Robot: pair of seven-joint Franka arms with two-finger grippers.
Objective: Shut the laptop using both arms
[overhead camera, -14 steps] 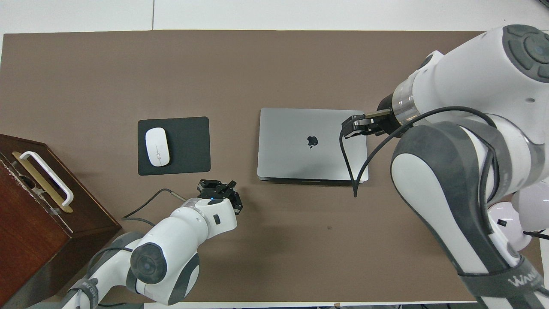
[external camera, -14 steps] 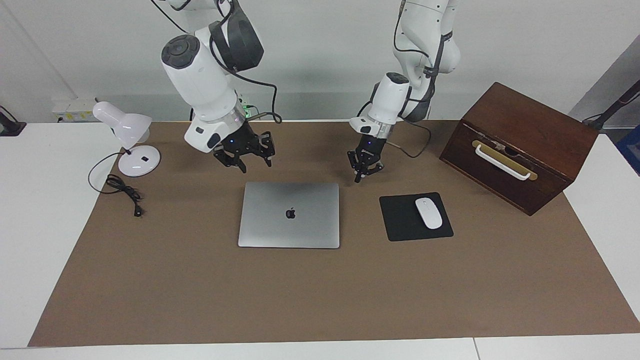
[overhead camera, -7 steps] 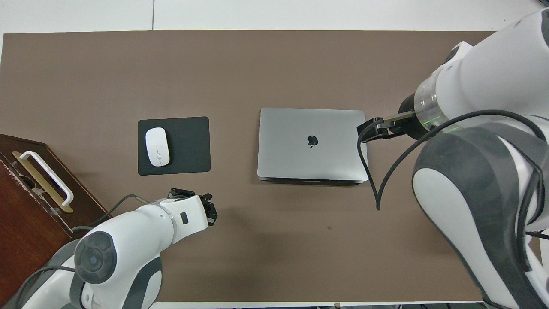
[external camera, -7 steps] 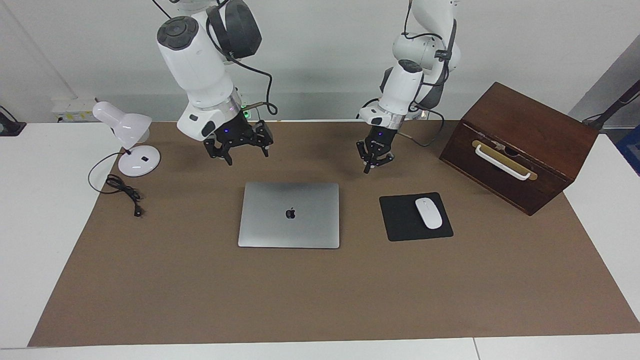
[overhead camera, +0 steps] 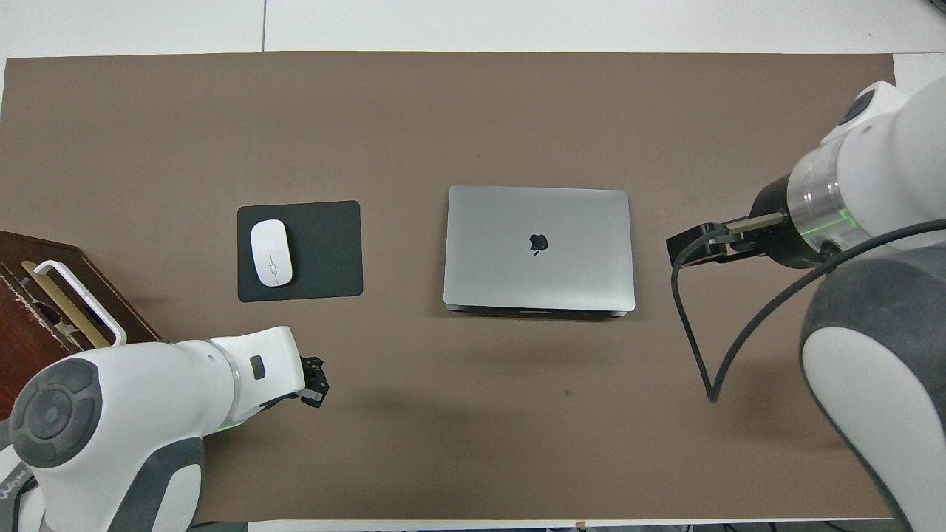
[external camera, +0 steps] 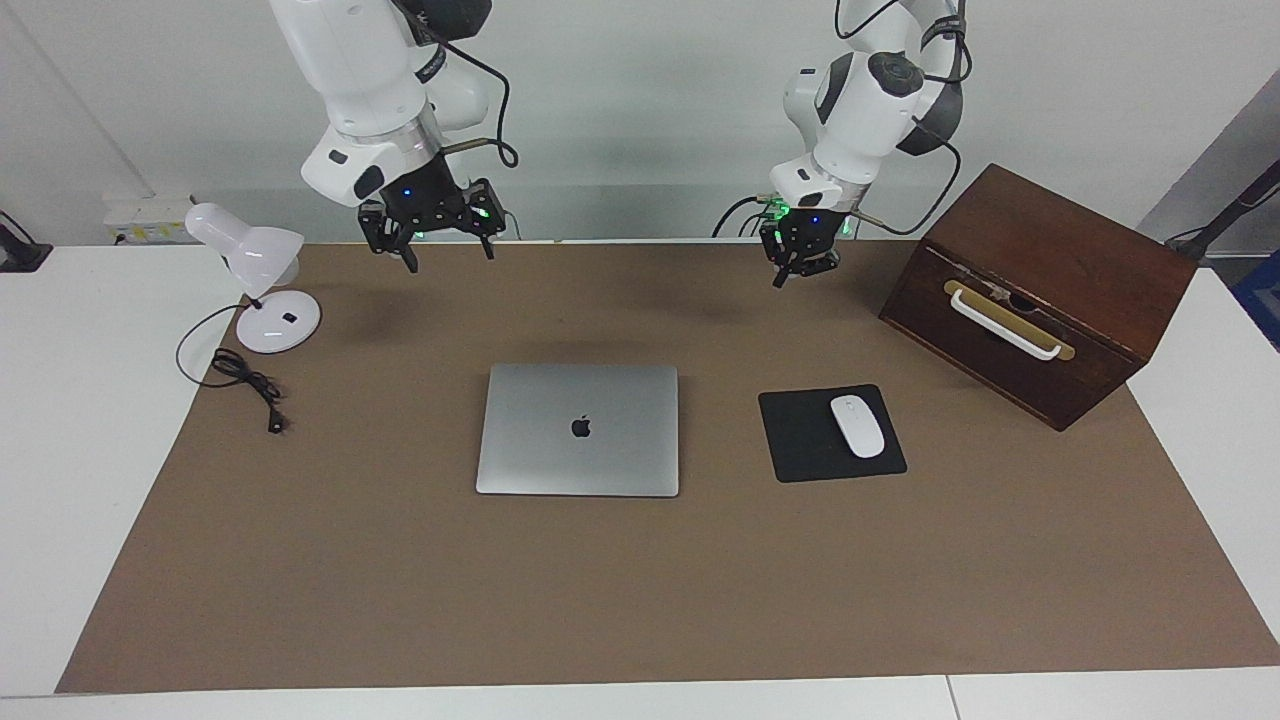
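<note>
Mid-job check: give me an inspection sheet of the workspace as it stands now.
Surface: brown mat over a white table.
Job's things: laptop shut flat, logo up, nothing touching it.
Clutter: white mouse on black mouse pad; wooden box with white handle; white desk lamp.
Grippers: right gripper raised over the mat, open, empty; left gripper raised over the mat, empty.
Cables: lamp cord coiled on the mat; arm cables hang clear of the laptop.
Surroundings: grey wall, wall socket.
</note>
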